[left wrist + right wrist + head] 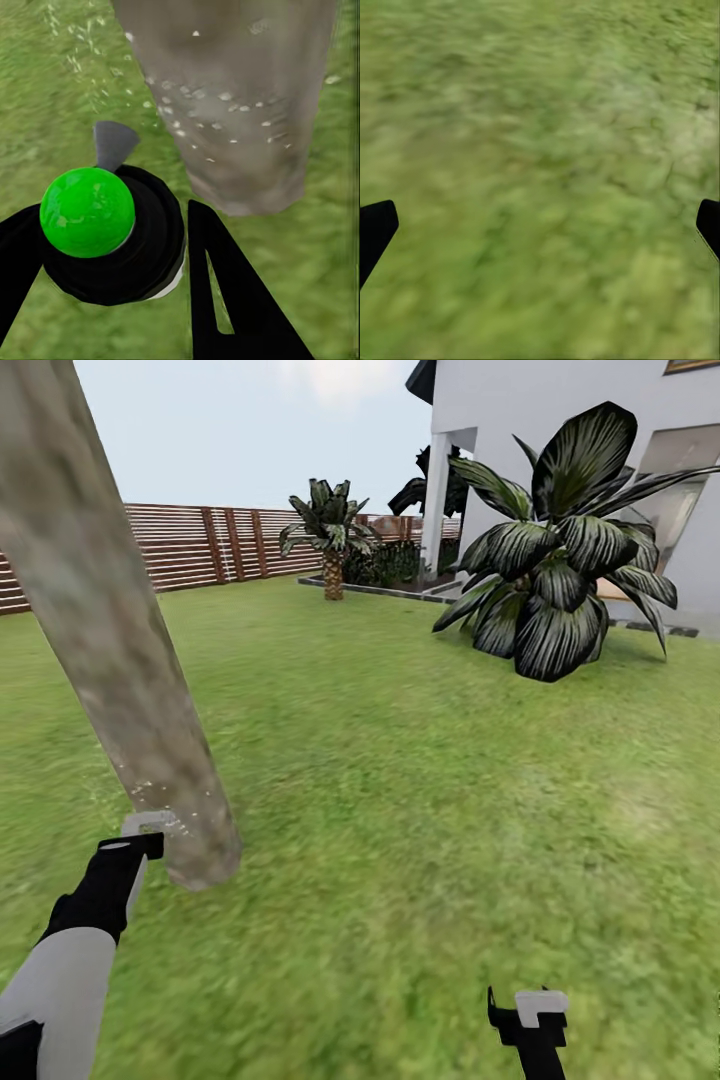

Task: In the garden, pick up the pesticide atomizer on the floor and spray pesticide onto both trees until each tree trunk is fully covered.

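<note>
Left wrist view: left hand (112, 247) clamps the atomizer (112, 236), its green-lit tip aimed at the trunk (240, 97) base just ahead, already white-specked. Right hand (540, 225) gapes empty over grass (540, 112).

Matt, blotchy bark on the tree trunk (120, 690) (dusted with white specks), slatted wooden fence (215, 545), rough lawn (430, 780).

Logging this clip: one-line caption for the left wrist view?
Left gripper holds the green-topped atomizer near the trunk, white specks on bark and grass.
</note>
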Controlling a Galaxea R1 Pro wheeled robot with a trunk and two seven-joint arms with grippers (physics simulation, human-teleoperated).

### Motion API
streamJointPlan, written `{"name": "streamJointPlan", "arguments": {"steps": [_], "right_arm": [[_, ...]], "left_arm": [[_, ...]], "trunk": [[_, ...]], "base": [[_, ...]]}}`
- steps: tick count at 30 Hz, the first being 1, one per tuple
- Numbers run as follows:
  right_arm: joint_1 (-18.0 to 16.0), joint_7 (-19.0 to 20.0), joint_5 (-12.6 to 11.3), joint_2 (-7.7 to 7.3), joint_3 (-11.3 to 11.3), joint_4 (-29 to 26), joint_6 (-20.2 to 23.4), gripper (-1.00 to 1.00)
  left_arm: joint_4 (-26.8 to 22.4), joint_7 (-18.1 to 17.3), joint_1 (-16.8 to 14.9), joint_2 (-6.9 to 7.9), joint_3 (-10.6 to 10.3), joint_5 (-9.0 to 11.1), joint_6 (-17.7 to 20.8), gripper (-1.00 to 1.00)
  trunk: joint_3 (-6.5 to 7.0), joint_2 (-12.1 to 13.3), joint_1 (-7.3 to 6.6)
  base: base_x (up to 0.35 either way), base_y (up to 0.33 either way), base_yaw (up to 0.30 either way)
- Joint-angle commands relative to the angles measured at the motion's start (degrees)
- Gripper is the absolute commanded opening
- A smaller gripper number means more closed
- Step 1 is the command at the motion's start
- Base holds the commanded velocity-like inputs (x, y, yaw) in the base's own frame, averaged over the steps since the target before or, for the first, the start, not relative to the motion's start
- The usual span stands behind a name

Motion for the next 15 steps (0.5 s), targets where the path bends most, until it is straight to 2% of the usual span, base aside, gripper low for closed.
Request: {"name": "streamJointPlan", "arguments": {"steps": [1,10,15], "right_arm": [[-0.04,-0.32,0.61,0.01,-0.28,0.07,-0.11,1.00],[-0.04,-0.32,0.61,0.01,-0.28,0.13,-0.11,1.00],[-0.04,-0.32,0.61,0.01,-0.28,0.12,-0.11,1.00]], "left_arm": [[-0.08,0.03,-0.03,-0.02,0.04,-0.24,0.25,-1.00],[-0.16,0.03,-0.03,-0.03,0.05,-0.23,0.27,-1.00],[-0.17,0.08,-0.03,-0.04,0.06,-0.20,0.20,-1.00]], "trunk": [[-0.05,-0.02,0.01],[-0.05,-0.02,0.01],[-0.05,-0.02,0.01]], "base": [[0.093,-0.249,0.000],[0.024,-0.272,0.003],[0.141,-0.263,0.193]]}}
